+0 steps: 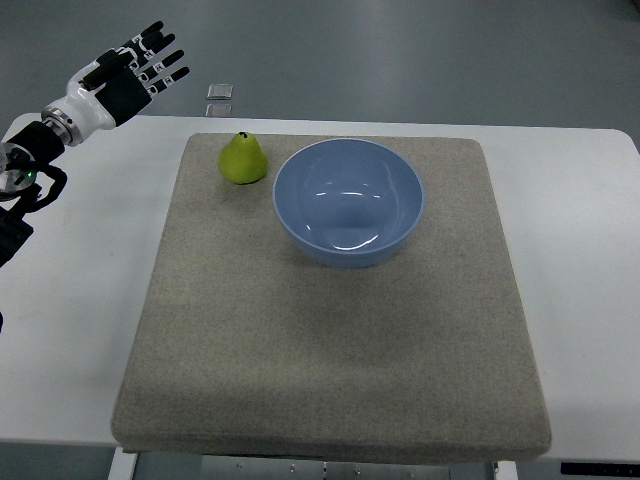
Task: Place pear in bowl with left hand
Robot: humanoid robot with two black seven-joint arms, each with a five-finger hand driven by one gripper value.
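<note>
A green pear (243, 159) stands upright on the grey mat (330, 330), near its far left corner. Just right of it sits an empty blue bowl (349, 202). My left hand (135, 70) hovers over the table's far left edge, up and to the left of the pear, well apart from it. Its fingers are spread and hold nothing. The right arm does not show.
The mat lies on a white table (90, 250). A small square object (220, 92) lies on the floor beyond the table's far edge. Bare mat stretches in front of the bowl.
</note>
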